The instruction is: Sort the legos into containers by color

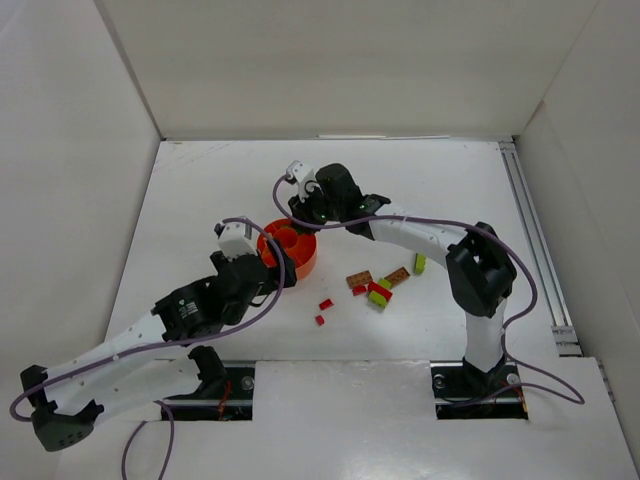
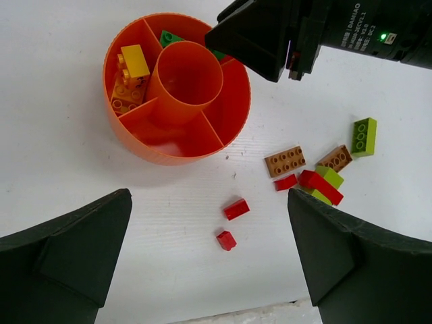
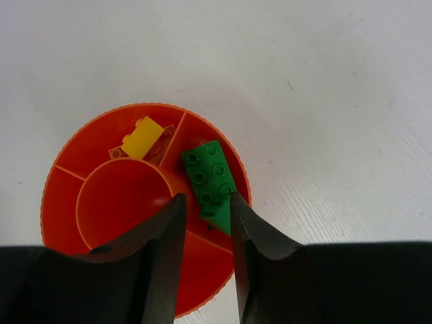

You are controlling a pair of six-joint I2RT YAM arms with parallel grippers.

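Claw, left (image 2: 208,196): spread wide, nothing held, left of worktop (image 1: 200,200) centre.
Bowl (image 2: 138,150): mid-worktop; yellow brick (image 2: 135,61) atop orange ones in one compartment.
Claw, right (image 3: 206,197): above bowl's far side, jaws barely parted; green brick (image 3: 211,177) lies in its compartment, one end between the tips.
Loose legos (image 2: 284,161): red, brown and lime, right of bowl, toward near edge.
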